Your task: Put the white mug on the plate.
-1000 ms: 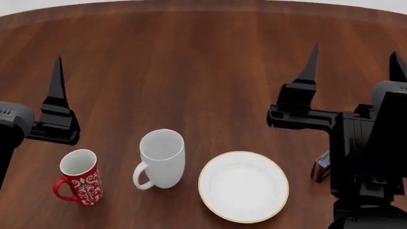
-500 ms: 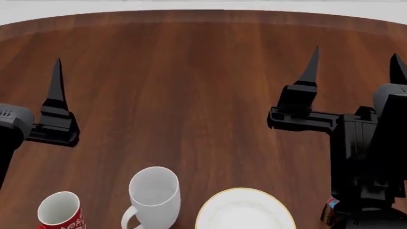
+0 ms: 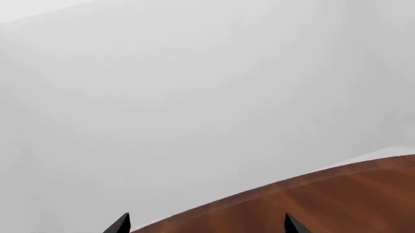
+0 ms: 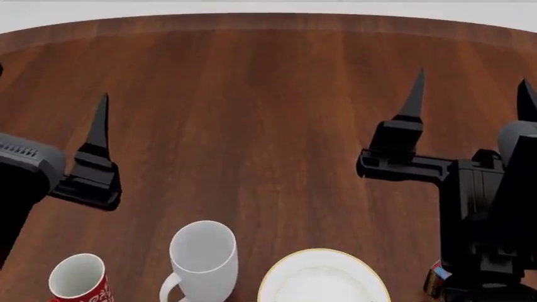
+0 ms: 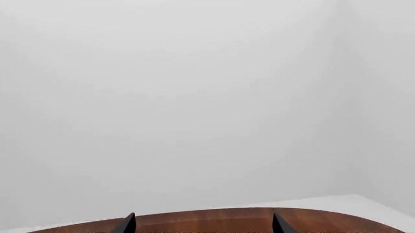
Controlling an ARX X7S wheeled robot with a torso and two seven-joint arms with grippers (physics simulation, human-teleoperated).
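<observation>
The white mug [image 4: 201, 259] stands upright at the near edge of the head view, handle toward the left. The plate [image 4: 323, 280], white with a gold rim, lies just to its right, partly cut off by the frame. My left gripper [image 4: 46, 104] is open and empty, hovering to the left of and beyond the mug; only one of its fingers [image 4: 100, 123] shows fully. My right gripper [image 4: 470, 100] is open and empty, beyond and to the right of the plate. The wrist views show open fingertips, left [image 3: 205, 225] and right [image 5: 202, 224], over the table's far edge; no mug or plate shows there.
A red mug with white floral pattern [image 4: 77, 280] stands left of the white mug. A small red-and-blue object [image 4: 434, 277] sits by my right arm. The brown wooden table [image 4: 251, 107] stretches far ahead to its curved far edge.
The head view shifted, so the mugs and plate slid to the bottom edge of the picture. Since then my left gripper has moved right, toward the table's middle. The right gripper barely moved.
</observation>
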